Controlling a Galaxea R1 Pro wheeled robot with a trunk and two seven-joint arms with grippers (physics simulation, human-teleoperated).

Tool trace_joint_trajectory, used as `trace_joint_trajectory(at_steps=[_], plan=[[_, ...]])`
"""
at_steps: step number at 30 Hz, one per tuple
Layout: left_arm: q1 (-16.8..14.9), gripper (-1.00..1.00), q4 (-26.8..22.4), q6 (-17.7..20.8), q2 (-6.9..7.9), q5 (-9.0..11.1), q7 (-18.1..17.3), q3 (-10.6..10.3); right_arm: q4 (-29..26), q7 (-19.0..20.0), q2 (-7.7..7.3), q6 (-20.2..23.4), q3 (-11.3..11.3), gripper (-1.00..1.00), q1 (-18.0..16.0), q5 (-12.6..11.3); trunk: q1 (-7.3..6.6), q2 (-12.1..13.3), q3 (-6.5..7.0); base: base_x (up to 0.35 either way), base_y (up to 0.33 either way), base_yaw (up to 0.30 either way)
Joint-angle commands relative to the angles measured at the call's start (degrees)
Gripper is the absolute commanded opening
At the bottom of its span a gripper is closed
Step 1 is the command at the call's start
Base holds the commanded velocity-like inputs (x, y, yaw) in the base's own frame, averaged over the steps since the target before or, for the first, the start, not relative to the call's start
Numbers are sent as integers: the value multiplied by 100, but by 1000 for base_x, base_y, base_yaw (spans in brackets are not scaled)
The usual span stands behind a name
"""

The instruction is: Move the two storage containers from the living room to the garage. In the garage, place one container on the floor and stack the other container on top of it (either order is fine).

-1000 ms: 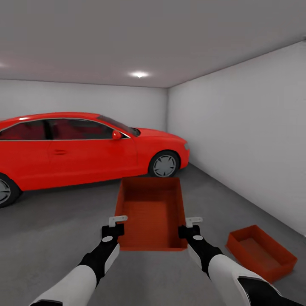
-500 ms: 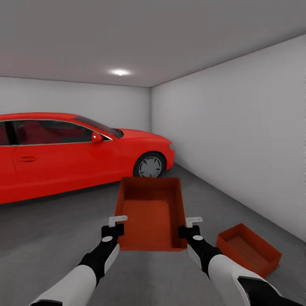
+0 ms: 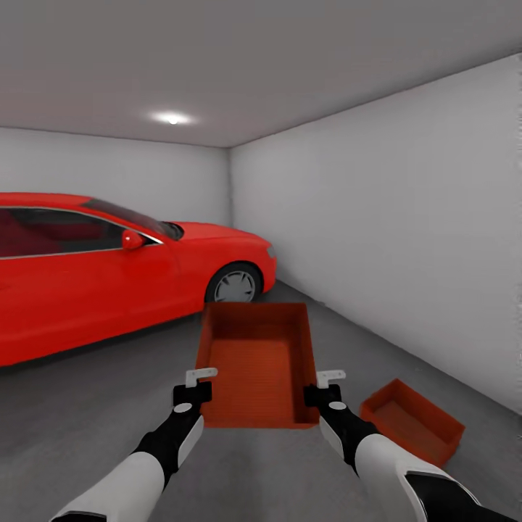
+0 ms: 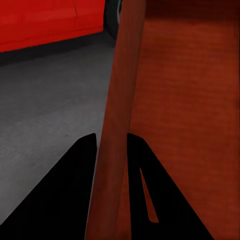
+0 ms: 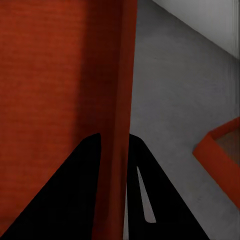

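Observation:
In the head view I hold one orange-red storage container point(image 3: 257, 362) in the air in front of me, open top up. My left gripper point(image 3: 197, 378) is shut on its left wall point(image 4: 112, 145) and my right gripper point(image 3: 326, 380) is shut on its right wall point(image 5: 116, 145). The other storage container point(image 3: 410, 420) sits on the dark grey garage floor point(image 3: 94, 406) to my lower right, close to the white wall; a corner of it point(image 5: 220, 155) appears in the right wrist view.
A red car point(image 3: 109, 264) stands at the left, its front wheel point(image 3: 233, 284) near the far corner. A white-grey wall point(image 3: 406, 239) runs along the right. Open grey floor lies between car and wall.
The whole view has turned to the right: the car has slid left in the picture and the floor container has shifted left. The held container stays the same between my grippers.

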Motion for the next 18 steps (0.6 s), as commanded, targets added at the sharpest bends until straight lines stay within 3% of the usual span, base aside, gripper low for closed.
trace_joint_trajectory(at_steps=[1, 18], plan=[[-1, -100, 9, -12, 204, 18, 78, 9, -55, -241, -33, -22, -290, -100, -11, 90, 5, -9, -11, 304, 213, -247], [-3, -100, 9, -12, 204, 18, 58, 7, -50, -241, -33, -22, -290, -100, -11, 90, 5, -9, -11, 304, 204, -247]])
